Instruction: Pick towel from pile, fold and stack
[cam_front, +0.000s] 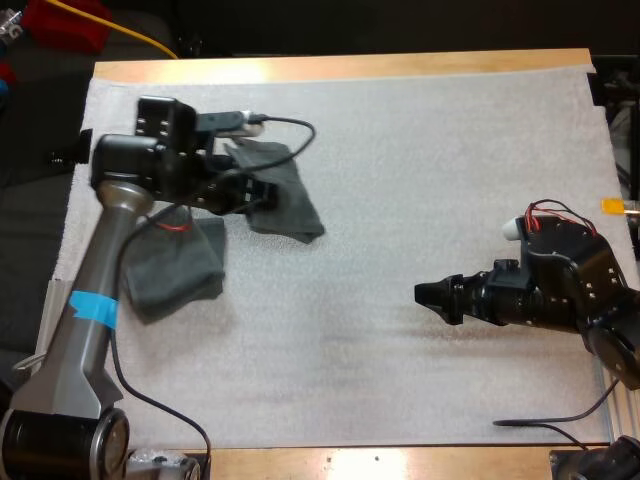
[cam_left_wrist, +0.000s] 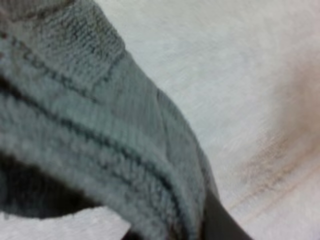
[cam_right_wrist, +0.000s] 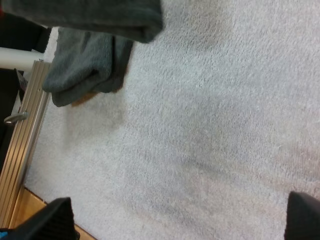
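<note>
A dark grey-green towel (cam_front: 285, 190) hangs from my left gripper above the white mat at the back left. My left gripper (cam_front: 260, 196) is at its near-left edge, shut on the cloth. In the left wrist view the towel's thick folds (cam_left_wrist: 100, 140) bulge right against a dark finger (cam_left_wrist: 220, 222). A second towel (cam_front: 175, 265), loosely folded, lies nearer the mat's left edge, partly under my left arm. My right gripper (cam_front: 432, 295) hovers open over bare mat at the right, pointing left. Beyond its spread fingers (cam_right_wrist: 57, 217) I see both towels, the held towel (cam_right_wrist: 100, 15) and the folded towel (cam_right_wrist: 85, 65).
The white mat (cam_front: 400, 180) covers most of the wooden table. A metal rail (cam_right_wrist: 20, 145) runs along the mat's left edge next to the folded towel. Bare mat stretches between the two grippers.
</note>
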